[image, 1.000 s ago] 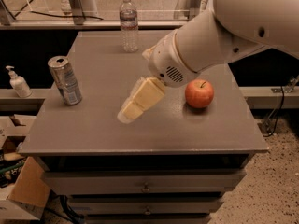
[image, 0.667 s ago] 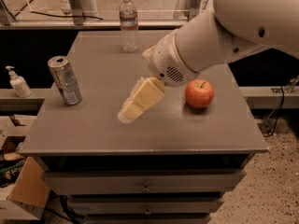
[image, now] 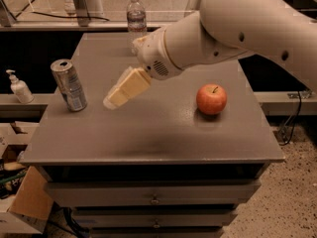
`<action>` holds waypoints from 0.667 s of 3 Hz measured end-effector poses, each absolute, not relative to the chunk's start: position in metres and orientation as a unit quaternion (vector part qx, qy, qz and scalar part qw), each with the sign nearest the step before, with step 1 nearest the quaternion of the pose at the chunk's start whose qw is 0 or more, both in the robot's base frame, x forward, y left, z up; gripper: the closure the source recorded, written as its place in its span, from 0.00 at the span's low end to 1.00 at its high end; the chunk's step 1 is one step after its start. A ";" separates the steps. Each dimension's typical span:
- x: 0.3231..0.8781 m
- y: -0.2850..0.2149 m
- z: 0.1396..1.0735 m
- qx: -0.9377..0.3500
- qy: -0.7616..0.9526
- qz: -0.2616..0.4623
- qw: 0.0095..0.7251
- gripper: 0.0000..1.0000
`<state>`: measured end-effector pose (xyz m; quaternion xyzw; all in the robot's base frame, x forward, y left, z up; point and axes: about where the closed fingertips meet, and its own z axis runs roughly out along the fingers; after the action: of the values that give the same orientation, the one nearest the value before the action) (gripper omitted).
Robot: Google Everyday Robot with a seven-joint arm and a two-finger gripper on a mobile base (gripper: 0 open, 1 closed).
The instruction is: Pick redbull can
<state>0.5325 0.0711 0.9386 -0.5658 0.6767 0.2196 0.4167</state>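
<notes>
Camera view, looking down on a grey surface [image: 148,138] over drawers [image: 153,195]. Holds three things: a can [image: 69,86] upright near the left edge, an apple [image: 211,99] to the right, a water bottle [image: 136,14] at the far edge. Shows the gripper [image: 115,99] hanging over the left-middle of the surface, pointed down and left toward the can, near it but apart, with bare surface between. Cannot tell whether open or closed; plainly grips nothing. Compared with a second ago, has slid left and slightly up in the frame, closing a fair share of the gap to the can; leaves can, apple and water bottle exactly where they stood. Means the reach is under way and aimed at the right thing, away from the apple and water bottle. Looks like the approach step, with grasp and lift not yet begun. Calls next for lining up on the can's side at about mid-height, then closing around it. Risks tipping the slim can, or pushing it toward the left edge, if arriving off-centre.
</notes>
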 end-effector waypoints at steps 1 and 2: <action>0.561 0.117 0.932 -0.568 0.647 0.242 0.446 0.00; 0.569 0.160 0.919 -0.573 0.626 0.271 0.453 0.00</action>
<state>0.5691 0.1596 0.9192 -0.5734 0.6265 0.2705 0.4534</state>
